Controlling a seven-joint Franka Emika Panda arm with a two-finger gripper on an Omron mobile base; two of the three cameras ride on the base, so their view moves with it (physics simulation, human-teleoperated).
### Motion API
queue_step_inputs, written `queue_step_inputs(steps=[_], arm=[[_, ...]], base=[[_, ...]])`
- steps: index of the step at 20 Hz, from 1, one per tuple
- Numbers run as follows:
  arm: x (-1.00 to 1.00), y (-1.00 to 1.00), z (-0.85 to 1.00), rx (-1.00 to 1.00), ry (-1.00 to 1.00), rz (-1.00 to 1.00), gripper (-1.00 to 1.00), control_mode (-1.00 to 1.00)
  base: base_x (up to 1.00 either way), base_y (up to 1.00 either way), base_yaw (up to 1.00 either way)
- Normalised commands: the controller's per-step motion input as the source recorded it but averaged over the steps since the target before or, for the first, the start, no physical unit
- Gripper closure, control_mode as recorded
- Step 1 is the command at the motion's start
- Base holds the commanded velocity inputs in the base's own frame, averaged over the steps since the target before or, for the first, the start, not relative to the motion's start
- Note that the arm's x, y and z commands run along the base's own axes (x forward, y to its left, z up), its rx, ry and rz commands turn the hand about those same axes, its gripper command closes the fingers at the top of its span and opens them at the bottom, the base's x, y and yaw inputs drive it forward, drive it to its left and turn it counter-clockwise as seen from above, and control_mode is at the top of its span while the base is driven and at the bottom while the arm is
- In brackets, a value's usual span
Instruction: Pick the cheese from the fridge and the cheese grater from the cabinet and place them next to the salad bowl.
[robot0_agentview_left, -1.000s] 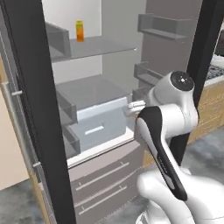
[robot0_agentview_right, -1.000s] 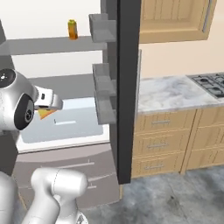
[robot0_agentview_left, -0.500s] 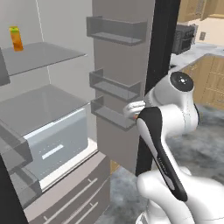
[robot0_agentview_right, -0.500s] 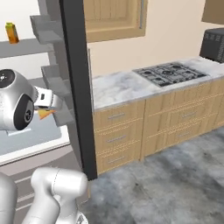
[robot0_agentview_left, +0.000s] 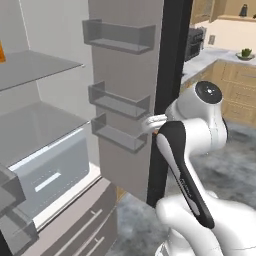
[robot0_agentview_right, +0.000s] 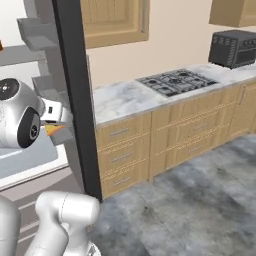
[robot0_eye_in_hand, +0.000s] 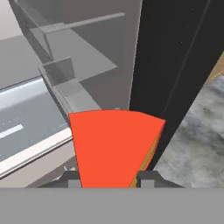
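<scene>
My gripper (robot0_eye_in_hand: 109, 179) is shut on the cheese (robot0_eye_in_hand: 113, 146), whose red side faces the hand view between the two dark fingertips (robot0_eye_in_hand: 72, 178). The wedge also peeks out orange under the hand (robot0_agentview_right: 54, 129), level with the fridge door's dark edge (robot0_agentview_right: 75, 100). The fridge (robot0_agentview_left: 40, 130) stands open, its pale drawer (robot0_agentview_left: 50, 170) low on the left. Far right on the counter sits the salad bowl (robot0_agentview_left: 245, 54) with green in it. Above it, the dark cheese grater (robot0_agentview_left: 243, 10) stands on the tan cabinet shelf (robot0_agentview_left: 230, 19).
Door bins (robot0_agentview_left: 120, 37) jut out close to the arm. A gas hob (robot0_agentview_right: 175, 81) and a dark oven box (robot0_agentview_right: 235, 47) sit on the marble counter (robot0_agentview_right: 120, 100) over tan drawers (robot0_agentview_right: 150, 140). Grey floor (robot0_agentview_right: 200, 200) lies open to the right.
The whole picture has swung right: the camera has turned, so the fridge slid left and the counter came in. The cheese stays in the shut gripper.
</scene>
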Motion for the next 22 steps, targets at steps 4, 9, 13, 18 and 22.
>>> queue_step_inputs(steps=[4, 9, 13, 18, 22], arm=[[0.0, 0.0, 0.0, 0.0, 0.0, 0.0, 1.0, 1.0], [0.0, 0.0, 0.0, 0.0, 0.0, 0.0, 1.0, 1.0], [0.0, 0.0, 0.0, 0.0, 0.0, 0.0, 1.0, 1.0], [0.0, 0.0, 0.0, 0.0, 0.0, 0.0, 1.0, 1.0], [0.0, 0.0, 0.0, 0.0, 0.0, 0.0, 1.0, 1.0]], base=[[-0.47, 0.22, -0.54], [-0.38, 0.17, -0.59], [-0.4, 0.17, -0.58], [-0.29, 0.19, -0.6], [-0.01, 0.19, -0.54]])
